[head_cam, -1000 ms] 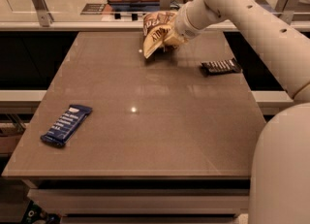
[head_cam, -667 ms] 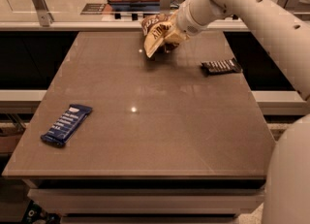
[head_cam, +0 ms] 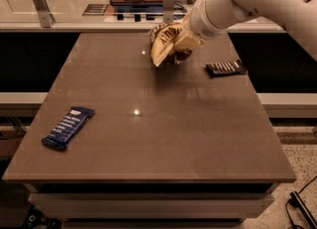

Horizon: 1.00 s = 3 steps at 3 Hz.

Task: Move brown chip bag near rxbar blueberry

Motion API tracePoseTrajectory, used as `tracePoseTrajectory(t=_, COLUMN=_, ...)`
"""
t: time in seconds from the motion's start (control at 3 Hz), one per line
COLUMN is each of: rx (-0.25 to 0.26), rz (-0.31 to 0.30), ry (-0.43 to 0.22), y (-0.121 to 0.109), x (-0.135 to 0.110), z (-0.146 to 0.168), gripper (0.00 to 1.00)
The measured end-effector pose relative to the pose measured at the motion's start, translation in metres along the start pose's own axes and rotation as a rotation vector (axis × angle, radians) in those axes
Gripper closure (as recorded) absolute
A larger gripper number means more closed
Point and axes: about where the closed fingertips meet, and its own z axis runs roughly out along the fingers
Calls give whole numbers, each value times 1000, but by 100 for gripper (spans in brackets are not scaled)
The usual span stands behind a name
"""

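The pincer (head_cam: 185, 44) is at the far middle of the worktop (head_cam: 163, 139), clamped on the one brown chip bag (head_cam: 162, 43). The bag hangs tilted with its cream end pointing down and left; whether it touches the surface cannot be told. Near it to the right lies one dark bar (head_cam: 226, 68) with white lettering. The single rxbar blueberry (head_cam: 68, 127) lies flat near the front left edge, well apart from the bag. That makes two bars and one bag.
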Motion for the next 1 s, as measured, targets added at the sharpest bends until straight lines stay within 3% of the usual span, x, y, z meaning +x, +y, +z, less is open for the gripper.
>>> tracePoseTrajectory(t=0.33, rx=32, rz=22, ry=20, y=32, x=-10, z=-35, gripper=100)
tracePoseTrajectory(t=1.0, rx=56, rz=-17, ry=-15, y=98, x=-37, z=-78, gripper=100)
